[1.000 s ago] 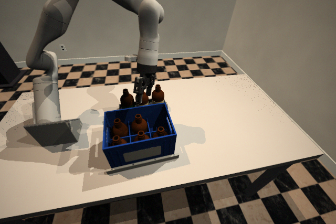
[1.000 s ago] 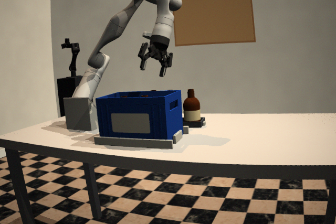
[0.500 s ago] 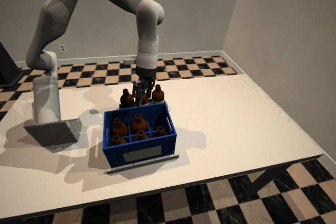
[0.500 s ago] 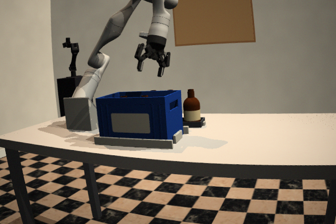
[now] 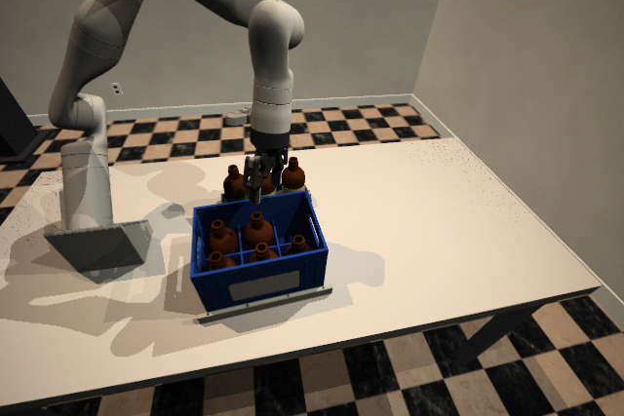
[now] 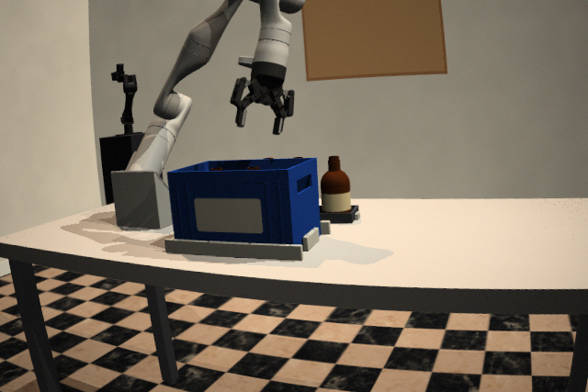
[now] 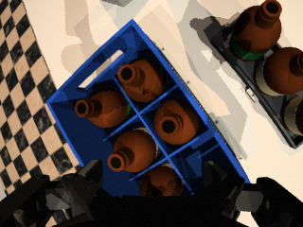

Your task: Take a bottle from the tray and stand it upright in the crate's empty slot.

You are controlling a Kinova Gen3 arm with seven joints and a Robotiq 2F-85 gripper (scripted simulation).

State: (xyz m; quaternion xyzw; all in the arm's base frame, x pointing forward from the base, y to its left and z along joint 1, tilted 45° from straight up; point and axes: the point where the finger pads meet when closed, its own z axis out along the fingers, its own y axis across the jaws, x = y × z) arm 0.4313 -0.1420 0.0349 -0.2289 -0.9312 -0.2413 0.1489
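A blue crate (image 5: 308, 270) (image 6: 285, 197) (image 7: 66, 110) holds several brown bottles. Its one empty slot (image 5: 294, 220) (image 7: 201, 151) is the back right corner in the top view. Just behind the crate a dark tray (image 6: 351, 213) (image 7: 271, 115) carries three brown bottles in a row: one with a green label (image 5: 233, 182) (image 7: 258, 26), a middle one (image 7: 284, 70) partly hidden by my fingers in the top view, and an end one (image 5: 292, 174) (image 6: 334, 185). My gripper (image 5: 264, 179) (image 6: 259, 123) is open and empty. It hangs well above the crate's back edge, near the tray.
Grey stop rails (image 5: 264, 305) (image 6: 232, 249) lie against the crate's front and side. My grey base block (image 5: 100, 245) (image 6: 140, 205) stands left of the crate. The table's front edge (image 5: 352, 341) is near the crate. A black stand (image 6: 125, 94) is behind the base.
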